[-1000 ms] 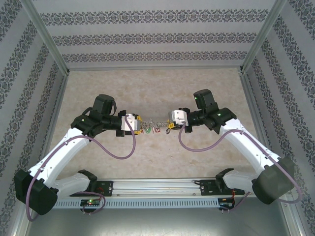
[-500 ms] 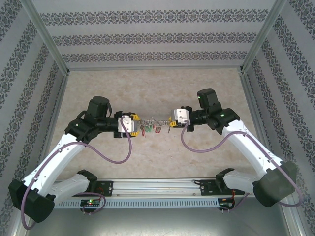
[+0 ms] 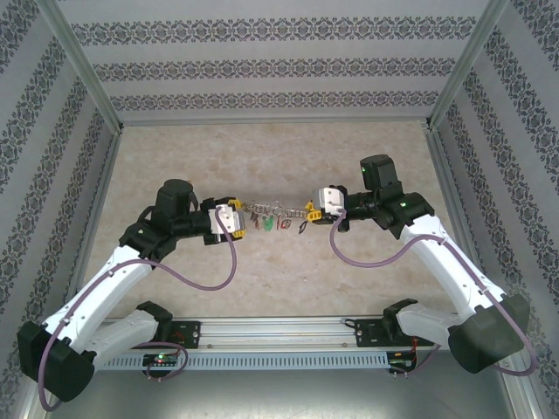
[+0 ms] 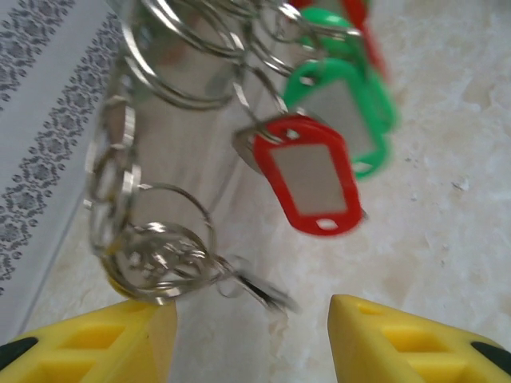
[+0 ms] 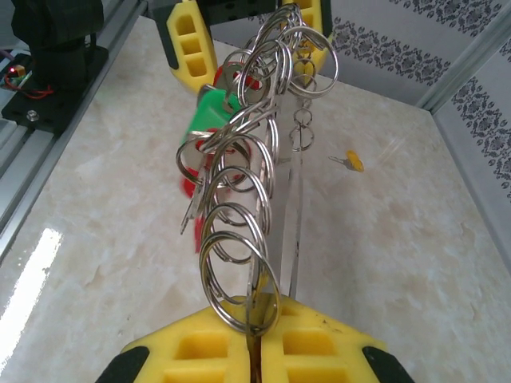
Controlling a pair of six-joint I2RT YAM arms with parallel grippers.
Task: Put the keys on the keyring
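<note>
The keyring (image 5: 295,207) hangs stretched between the two grippers above the table (image 3: 279,279), with a string of small rings (image 5: 239,239) crowded along it. The right gripper (image 5: 254,339) is closed, its fingers pressed together on the near end of the keyring; one small ring slips into the same seam. The left gripper (image 4: 251,335) has its fingers well apart, and the far end of the string sits between them, a cluster of rings lying against one finger (image 4: 104,343). The keys (image 4: 307,179) dangle from the rings nearer the left gripper, red and green tags side by side, clear of the table.
</note>
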